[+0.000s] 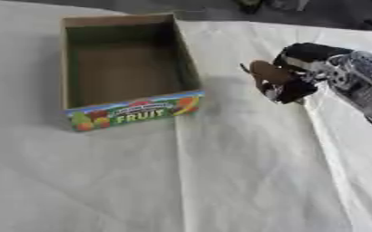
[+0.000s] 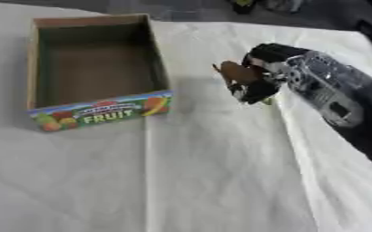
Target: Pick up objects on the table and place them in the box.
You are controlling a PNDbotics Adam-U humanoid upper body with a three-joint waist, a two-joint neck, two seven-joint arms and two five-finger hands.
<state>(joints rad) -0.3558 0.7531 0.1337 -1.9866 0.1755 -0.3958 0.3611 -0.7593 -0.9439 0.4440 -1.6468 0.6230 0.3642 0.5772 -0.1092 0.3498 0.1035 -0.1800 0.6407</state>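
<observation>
In the left eye view, a cardboard box point(image 1: 125, 72) with "FRUIT" on its front wall stands open on the white-covered desk point(image 1: 221, 181), left of the right hand point(image 1: 296, 74), with bare cloth between them. The hand's fingers curl round a brown object point(image 1: 266, 72).

In the right eye view, the object's shape stays hard to make out, partly hidden by fingers point(image 2: 256, 93).

The box point(image 1: 134, 113) at ten o'clock reads "FRUIT" in pale letters on its front panel; a smaller line above seems too blurred to read.
</observation>
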